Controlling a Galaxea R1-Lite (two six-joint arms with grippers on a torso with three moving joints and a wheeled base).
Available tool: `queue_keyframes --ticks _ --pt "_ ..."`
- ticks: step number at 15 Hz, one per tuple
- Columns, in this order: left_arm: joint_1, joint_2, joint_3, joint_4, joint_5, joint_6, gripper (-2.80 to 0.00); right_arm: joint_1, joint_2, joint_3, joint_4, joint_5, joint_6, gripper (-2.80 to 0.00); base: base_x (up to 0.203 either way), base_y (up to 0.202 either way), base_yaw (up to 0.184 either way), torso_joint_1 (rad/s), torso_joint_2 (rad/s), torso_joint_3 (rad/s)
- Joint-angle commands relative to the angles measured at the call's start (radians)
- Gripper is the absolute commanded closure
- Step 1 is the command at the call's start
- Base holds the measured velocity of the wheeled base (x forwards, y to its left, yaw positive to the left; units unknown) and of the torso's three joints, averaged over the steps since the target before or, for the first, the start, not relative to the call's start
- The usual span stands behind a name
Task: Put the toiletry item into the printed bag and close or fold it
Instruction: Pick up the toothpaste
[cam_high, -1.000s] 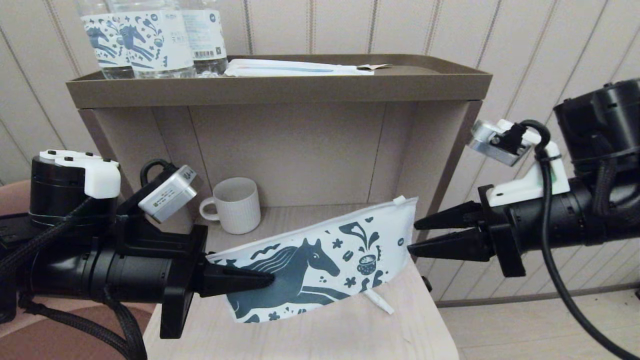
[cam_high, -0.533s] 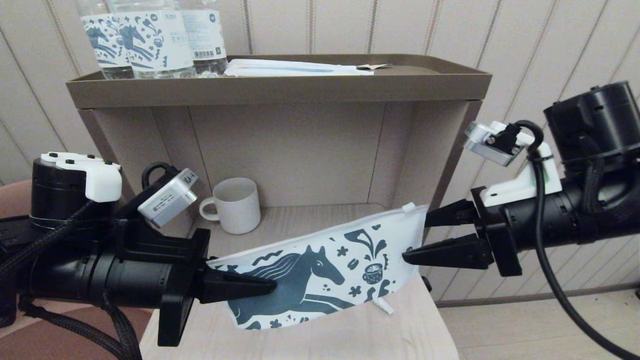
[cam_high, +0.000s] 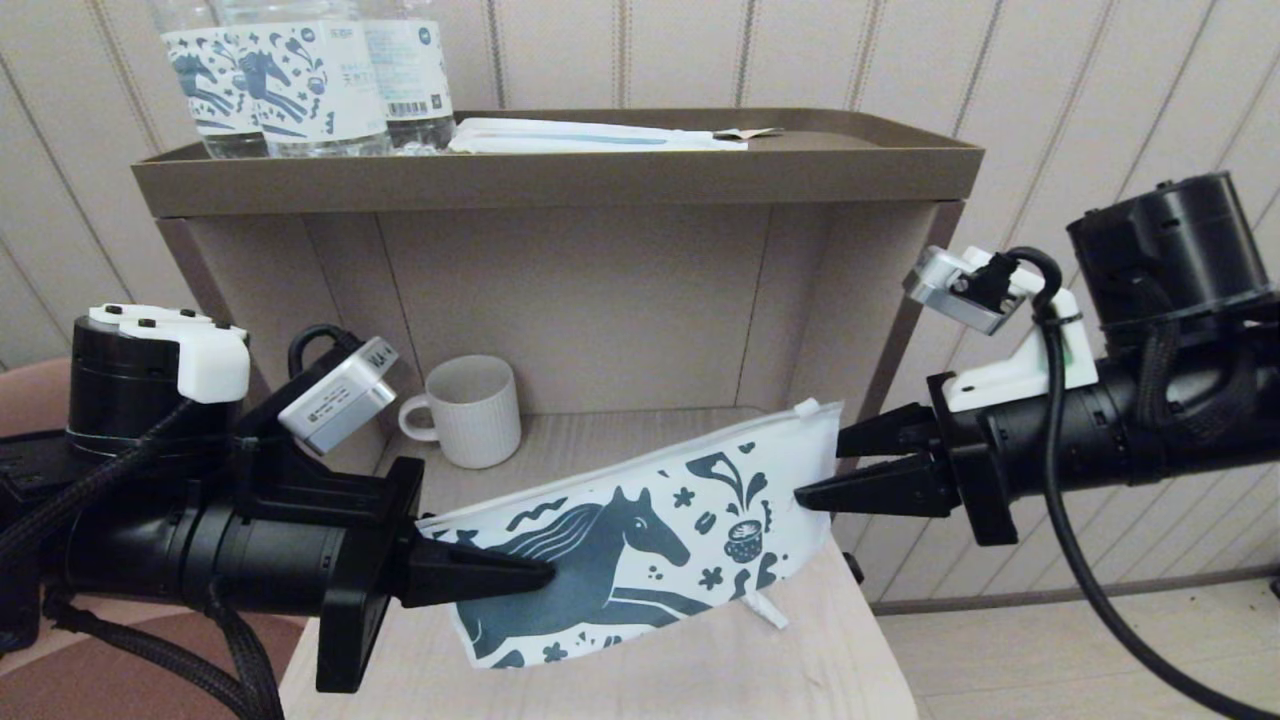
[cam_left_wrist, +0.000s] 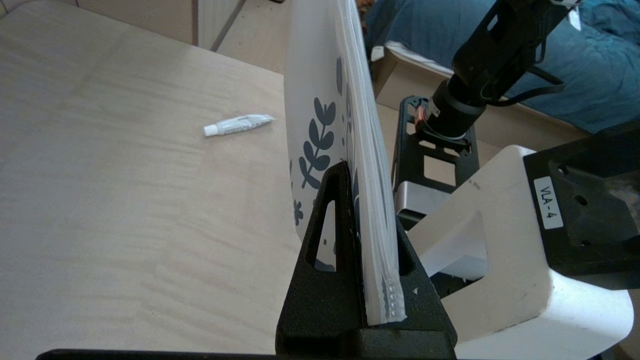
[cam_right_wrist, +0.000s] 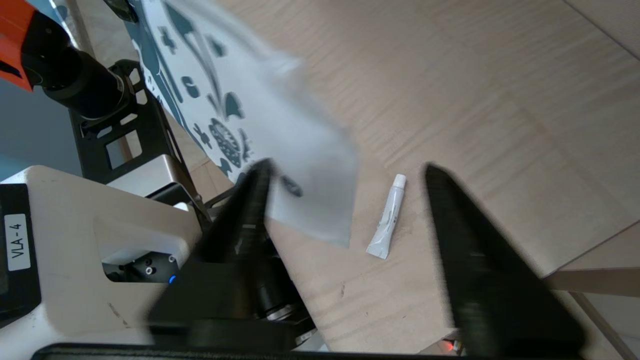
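Your left gripper (cam_high: 535, 573) stays clenched on the printed bag (cam_high: 640, 545), held upright off the counter (cam_high: 700, 660). Your right gripper (cam_high: 815, 470) has closed in, fingers apart around its far edge. The toiletry item (cam_right_wrist: 386, 222), thin and white, lies beyond them.

Legible text: "VLA-4" on a small white sticker on the black camera block (cam_left_wrist: 548, 202), left wrist view. Same "VLA-4" on a white sticker on the black block (cam_right_wrist: 17, 235), right wrist view. Print on the clear bottles' white horse-print labels (cam_high: 300, 75) too small to read.
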Motion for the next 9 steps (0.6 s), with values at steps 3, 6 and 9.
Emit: queue_keyframes --ticks 3,6,9 --pt "0.0 0.012 0.002 -0.003 -0.009 0.002 0.0 0.006 -0.005 0.003 0.001 0.005 -0.002 0.0 0.0 0.0 0.0 0.0 0.0 0.0" --pt "-0.014 0.029 -0.011 -0.005 -0.035 0.005 0.0 0.021 -0.015 0.016 0.001 0.005 -0.003 0.0 0.0 0.0 0.0 0.0 0.0 0.0" --pt "-0.027 0.065 -0.015 -0.008 -0.036 0.05 0.0 0.054 -0.037 0.035 0.001 0.004 -0.003 0.0 0.0 0.0 0.0 0.0 0.0 0.0"
